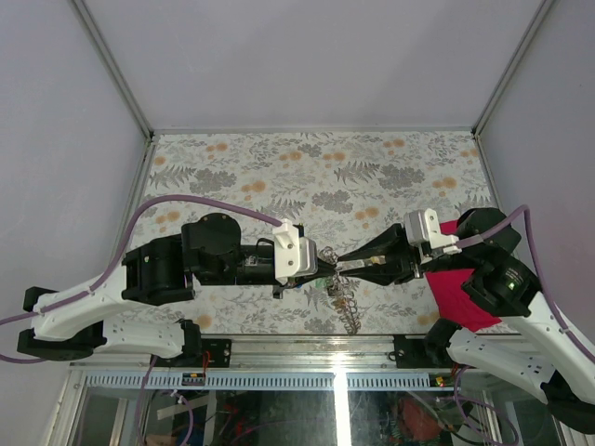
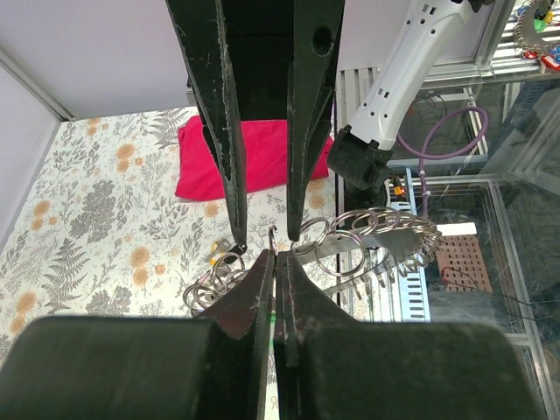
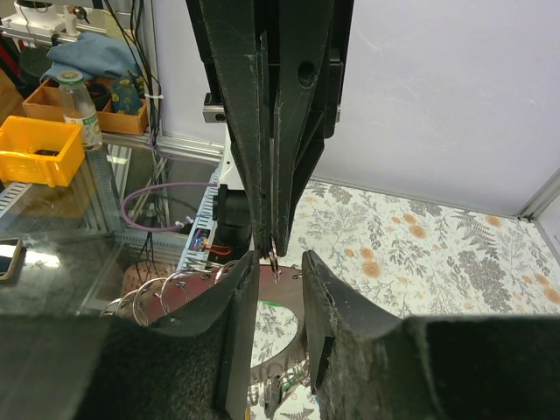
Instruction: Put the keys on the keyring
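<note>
Left fingers: the left gripper [image 2: 275, 259] is clenched tight, its black fingers pressed flat together. A thin silvery loop pokes out of the tips, which I take to be the thin silvery metal keyring [image 3: 274, 255]. Pinching it there likely keeps the ring steady and raised off the flowered counter [image 1: 279, 167].
Right fingers: the right gripper [image 3: 278, 259] faces the left one head on, its fingers parted. They stand either side of the left tips and no part of the ring looks clamped between them. This looks like a stance for working at the ring, not for carrying it.
Chain: the long silvery chain of linked rings [image 2: 367, 229] droops to both sides of the pinch, hanging free over the near edge of the counter. Its weight hangs from the held ring.
Keys: a small key with a green plastic head [image 1: 319, 279] shows just under the left tips, and a yellow head [image 2: 213, 259] lies beside the hanging links. Whether either is threaded on cannot be told.
Crimson folded cloth [image 2: 227, 162]: it lies flat on the counter under the right arm, well apart from the ring.
Step in hand: probably prising or aligning the ring for a key.
</note>
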You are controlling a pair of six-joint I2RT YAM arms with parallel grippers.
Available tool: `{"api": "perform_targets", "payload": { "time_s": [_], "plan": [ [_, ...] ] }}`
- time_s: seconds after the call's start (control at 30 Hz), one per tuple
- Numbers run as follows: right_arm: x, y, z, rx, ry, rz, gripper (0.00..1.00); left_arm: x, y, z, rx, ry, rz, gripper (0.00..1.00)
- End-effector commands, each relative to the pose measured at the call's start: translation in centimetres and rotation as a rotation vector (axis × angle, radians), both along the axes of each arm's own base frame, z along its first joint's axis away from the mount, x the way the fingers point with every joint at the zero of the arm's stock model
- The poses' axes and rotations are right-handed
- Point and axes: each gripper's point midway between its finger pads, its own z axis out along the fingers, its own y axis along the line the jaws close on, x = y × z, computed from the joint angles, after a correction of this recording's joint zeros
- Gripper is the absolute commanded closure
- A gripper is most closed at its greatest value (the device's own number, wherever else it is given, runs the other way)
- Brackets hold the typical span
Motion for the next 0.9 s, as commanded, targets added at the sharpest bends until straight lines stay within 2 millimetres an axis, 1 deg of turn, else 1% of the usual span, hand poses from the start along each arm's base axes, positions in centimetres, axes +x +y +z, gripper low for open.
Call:
{"api": "perform_targets", "payload": {
  "time_s": [0.0, 0.13, 0.23, 0.27, 0.33, 0.37, 0.43, 0.47, 0.6, 0.7, 0.8, 0.87],
  "plan": [
    [-0.2, -0.1, 1.6, 0.034, -0.038, 0.008, 0.68, -0.4, 0.2, 3.9, -0.114, -0.041, -0.024, 1.00],
    [-0.2, 0.2, 1.4, 0.025, -0.028, 0.019, 0.70, -0.4, 0.1, 3.9, -0.114, -0.041, -0.027, 1.00],
    [-0.2, 0.3, 1.3, 0.020, -0.025, 0.027, 0.75, -0.4, 0.2, 3.9, -0.113, -0.042, -0.026, 1.00],
    [-0.2, 0.4, 1.3, 0.020, -0.026, 0.030, 0.80, -0.4, 0.2, 3.9, -0.113, -0.042, -0.026, 1.00],
    [-0.3, 0.4, 1.3, 0.018, -0.026, 0.038, 0.95, -0.4, 0.2, 3.9, -0.112, -0.044, -0.024, 1.00],
    [-0.3, 0.5, 1.2, 0.015, -0.023, 0.041, 1.00, -0.3, 0.2, 3.9, -0.113, -0.045, -0.019, 1.00],
    [-0.1, 0.5, 1.3, 0.013, -0.019, 0.027, 1.00, -0.1, 0.4, 4.0, -0.118, -0.048, -0.005, 1.00],
    [0.2, 0.4, 1.3, 0.015, -0.021, 0.010, 1.00, 0.2, 0.5, 4.0, -0.124, -0.048, 0.009, 0.97],
    [1.2, -0.2, 2.0, 0.071, -0.065, -0.081, 1.00, 0.6, 1.5, 4.3, -0.177, -0.035, 0.056, 0.78],
    [1.3, -1.0, 2.7, 0.149, -0.166, -0.123, 1.00, 1.1, 2.6, 4.4, -0.216, -0.008, 0.109, 0.69],
    [1.2, -1.4, 2.6, 0.203, -0.276, -0.133, 1.00, 1.5, 3.2, 4.0, -0.239, 0.031, 0.154, 0.65],
    [0.9, -1.6, 2.5, 0.223, -0.365, -0.127, 1.00, 1.9, 3.4, 3.4, -0.237, 0.058, 0.185, 0.64]
  ]
}}
